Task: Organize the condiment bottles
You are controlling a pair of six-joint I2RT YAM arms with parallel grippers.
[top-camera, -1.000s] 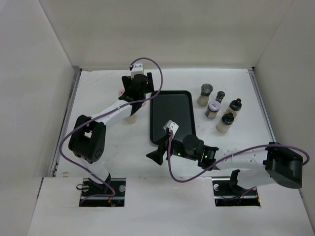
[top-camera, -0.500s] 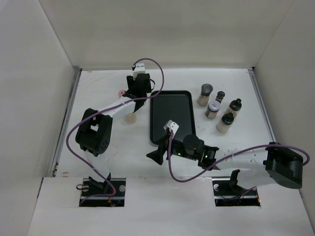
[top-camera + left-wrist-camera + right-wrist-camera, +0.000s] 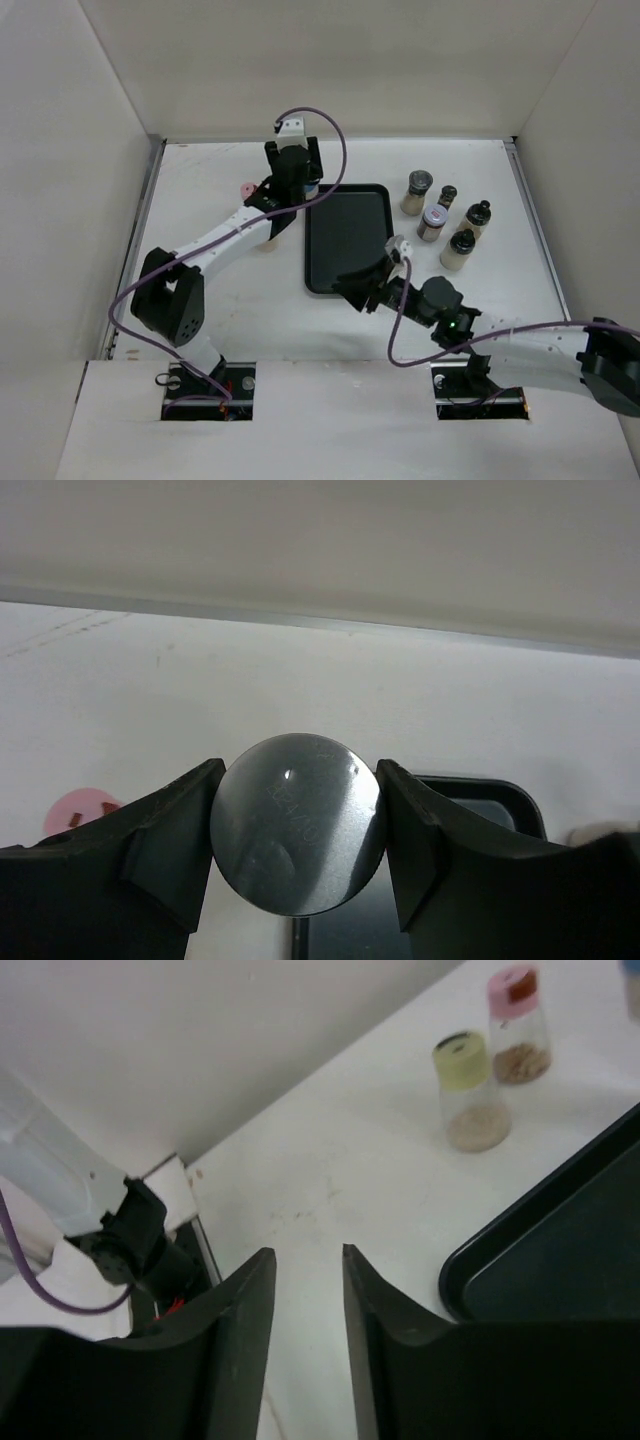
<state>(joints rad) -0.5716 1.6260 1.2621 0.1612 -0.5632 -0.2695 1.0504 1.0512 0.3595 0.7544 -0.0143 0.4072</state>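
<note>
My left gripper [image 3: 297, 825] is shut on a silver-capped condiment bottle [image 3: 297, 822], held above the table at the far-left corner of the black tray [image 3: 500, 798]. From above, that left gripper [image 3: 300, 188] hangs over the tray's [image 3: 345, 240] back-left rim. A pink-capped bottle [image 3: 246, 188] and a yellow-capped bottle [image 3: 267, 238] stand left of the tray. Several more bottles [image 3: 432, 222] are grouped to its right. My right gripper [image 3: 353, 290] hovers at the tray's near edge. Seen from the wrist, this right gripper [image 3: 309, 1260] has a narrow gap between its jaws and holds nothing.
The tray holds nothing. The right wrist view shows the yellow-capped bottle [image 3: 470, 1100], the pink-capped bottle [image 3: 518, 1030], the tray's corner [image 3: 560, 1260] and the left arm's base [image 3: 130, 1240]. White walls enclose the table on three sides.
My left gripper closed on the silver-capped bottle and shifted right toward the tray. The right arm swung right and up to the tray's near edge, and its jaws narrowed.
</note>
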